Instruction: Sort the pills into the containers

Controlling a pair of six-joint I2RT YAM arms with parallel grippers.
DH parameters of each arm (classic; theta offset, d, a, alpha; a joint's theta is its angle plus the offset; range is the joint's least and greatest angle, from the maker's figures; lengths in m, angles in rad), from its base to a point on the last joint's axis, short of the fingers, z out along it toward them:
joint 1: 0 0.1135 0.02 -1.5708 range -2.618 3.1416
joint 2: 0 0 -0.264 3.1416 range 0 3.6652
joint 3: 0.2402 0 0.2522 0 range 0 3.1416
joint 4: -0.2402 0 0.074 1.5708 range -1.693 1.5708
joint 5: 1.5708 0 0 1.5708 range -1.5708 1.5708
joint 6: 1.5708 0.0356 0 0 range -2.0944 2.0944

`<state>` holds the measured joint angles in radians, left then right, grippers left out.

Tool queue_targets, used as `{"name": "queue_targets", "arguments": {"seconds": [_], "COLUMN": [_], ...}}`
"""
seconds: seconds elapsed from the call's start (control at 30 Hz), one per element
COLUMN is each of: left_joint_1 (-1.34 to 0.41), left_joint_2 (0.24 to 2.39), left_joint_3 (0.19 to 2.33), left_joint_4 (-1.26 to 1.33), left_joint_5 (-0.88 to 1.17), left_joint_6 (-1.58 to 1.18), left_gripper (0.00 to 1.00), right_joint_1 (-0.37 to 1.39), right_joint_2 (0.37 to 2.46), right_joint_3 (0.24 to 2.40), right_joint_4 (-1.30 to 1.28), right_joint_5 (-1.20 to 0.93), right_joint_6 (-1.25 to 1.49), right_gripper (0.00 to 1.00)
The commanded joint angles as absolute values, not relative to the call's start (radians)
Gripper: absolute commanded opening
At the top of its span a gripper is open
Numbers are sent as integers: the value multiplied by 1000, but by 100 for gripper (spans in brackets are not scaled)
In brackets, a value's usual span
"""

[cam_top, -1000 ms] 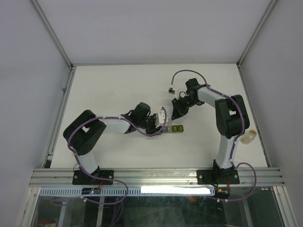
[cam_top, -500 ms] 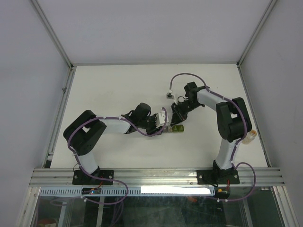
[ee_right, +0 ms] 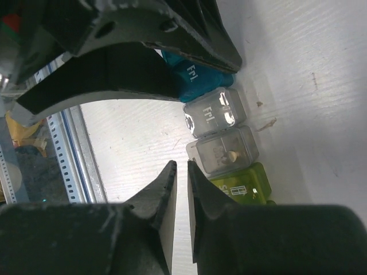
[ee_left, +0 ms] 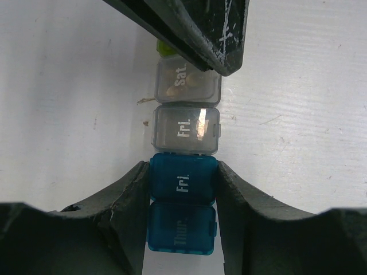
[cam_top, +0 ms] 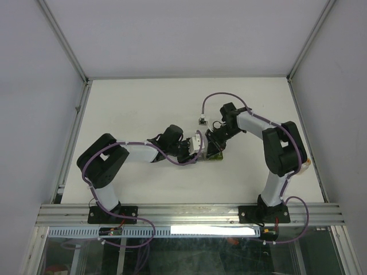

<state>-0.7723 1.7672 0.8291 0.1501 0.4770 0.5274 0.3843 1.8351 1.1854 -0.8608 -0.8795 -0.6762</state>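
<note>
Left pincer (ee_left: pixel 182 172) clamped on containers (ee_left: pixel 184 132), right pincer (ee_right: pixel 182 172) nearly closed, now nearer them than before.

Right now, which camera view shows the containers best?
The left wrist view: the containers lie lengthwise with day labels readable. The right wrist view shows them slanted, partly hidden; the top view only a small green end.

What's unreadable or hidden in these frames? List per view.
- Top external: pill organiser strip mostly under the left gripper and right gripper; only its green end shows.
- Left wrist: yellow-green compartment behind the right gripper's finger, label hidden.
- Left wrist: Sat. compartment contents blurred through lid; count unclear.
- Right wrist: yellow-green compartment's label cut off by that gripper's own finger.
</note>
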Motion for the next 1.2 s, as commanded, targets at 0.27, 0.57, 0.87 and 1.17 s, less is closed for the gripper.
{"name": "queue_targets", "arguments": {"seconds": [0.27,0.57,0.87,1.17], "left_joint_1": [-780,-780,-780,-780], "left_joint_2": [1772,1783,1762,1689], "left_joint_3": [825,828,828,827], "left_joint_4": [181,184,184,276], "left_joint_5": [487,496,483,500], "left_joint_6": [529,527,518,437], "left_gripper": [26,25,36,67], "right_joint_1": [405,407,331,259], "right_joint_2": [1840,1862,1741,1538], "right_joint_3": [1194,1115,1244,1134], "right_joint_4": [-792,-656,-962,-1000], "right_joint_5": [-796,-544,-1004,-1013], "right_joint_6": [-581,-500,-746,-988], "right_gripper": [11,7,27,70]}}
